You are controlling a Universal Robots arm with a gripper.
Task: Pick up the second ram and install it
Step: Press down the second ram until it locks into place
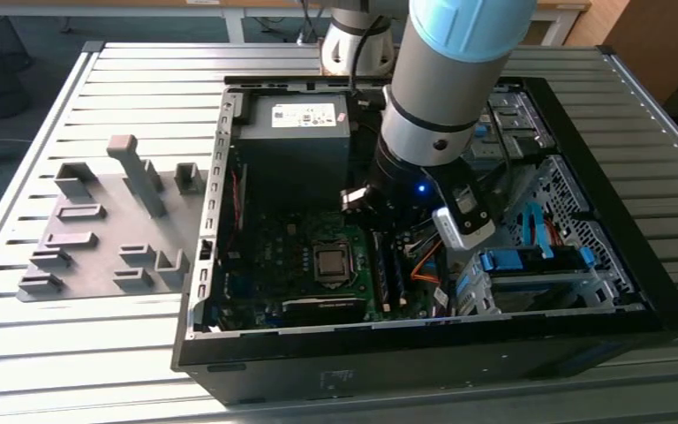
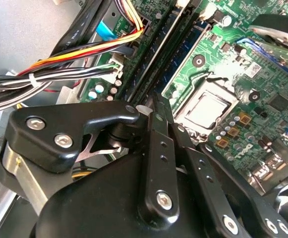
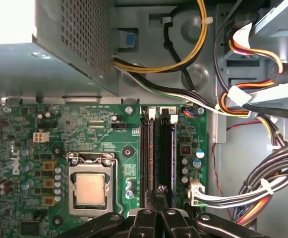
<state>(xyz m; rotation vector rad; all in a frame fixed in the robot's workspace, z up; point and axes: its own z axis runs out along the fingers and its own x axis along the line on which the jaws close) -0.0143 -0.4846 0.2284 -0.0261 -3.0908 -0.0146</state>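
The second ram (image 3: 162,153) is a long dark stick standing on edge in line with the motherboard's memory slots, right of the CPU socket (image 3: 90,191). In both wrist views my gripper (image 3: 161,189) is shut, its fingertips (image 2: 156,99) pinched over the stick's top edge. The stick (image 2: 169,54) runs away from the tips along the slot. How deep it sits I cannot tell. Another ram stick stands beside this one. In the exterior view my arm (image 1: 433,115) reaches down into the open computer case (image 1: 433,340).
Bundles of cables (image 3: 262,188) hang beside the slots toward the drive bays. The power supply (image 1: 297,132) fills the case's far end. Blue drive-bay clips (image 1: 516,261) sit at the exterior view's right. A grey fixture plate (image 1: 103,238) with blocks lies left of the case.
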